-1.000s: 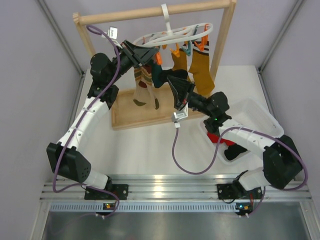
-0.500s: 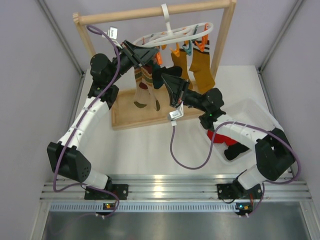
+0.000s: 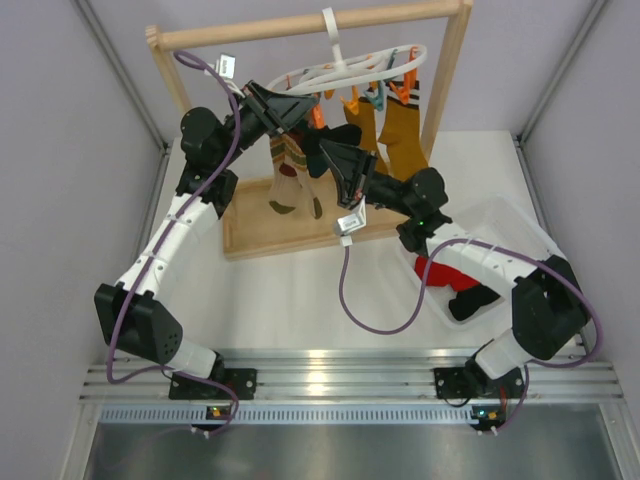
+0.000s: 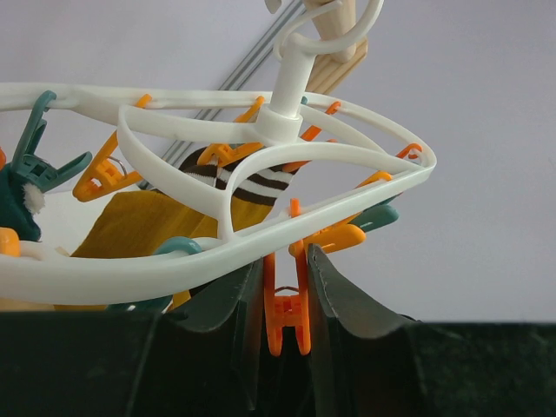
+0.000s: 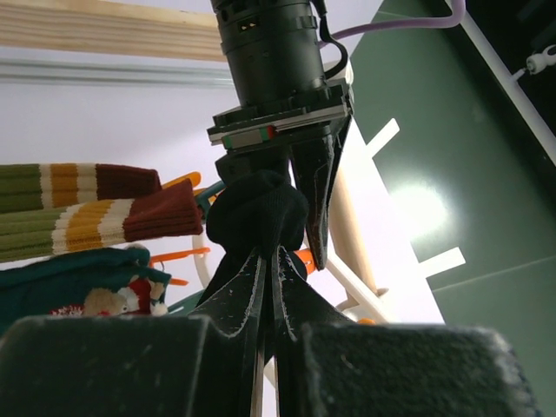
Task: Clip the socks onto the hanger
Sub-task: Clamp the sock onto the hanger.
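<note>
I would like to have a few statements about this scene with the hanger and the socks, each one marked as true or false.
1. The left gripper is closed on an orange clip of the hanger. True.
2. The right gripper is empty. False: it is shut on a black sock.
3. The hanger hangs from the top bar of the wooden rack. True.
4. The mustard-yellow socks lie in the white bin. False: they hang from the hanger; the white bin holds red socks and something black.
</note>
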